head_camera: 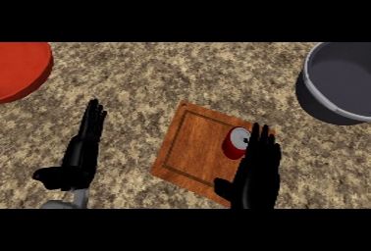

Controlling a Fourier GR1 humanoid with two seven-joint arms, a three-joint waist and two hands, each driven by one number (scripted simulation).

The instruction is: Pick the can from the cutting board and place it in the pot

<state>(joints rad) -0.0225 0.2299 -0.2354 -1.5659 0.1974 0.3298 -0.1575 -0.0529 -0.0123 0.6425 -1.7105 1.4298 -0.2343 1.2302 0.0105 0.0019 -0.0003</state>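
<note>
Speckled stone desk [145,73] fills the head view. Our right hand [257,171] lies over the near right edge of the cutting board [192,147], fingers straight and released, grasping nothing. We judge it is set just beside the can [235,142] so it can close round it. The can sits on the board's right side, not yet lifted. Far right, the grey pot [311,100] stands well apart, showing only its own grey inside. Our left hand [83,147] rests open at the left. A red plate [22,68] lies far left.

can [236,142] on cutting board [190,152] | right hand [257,174] flat beside it | pot [313,100] upper right
</note>
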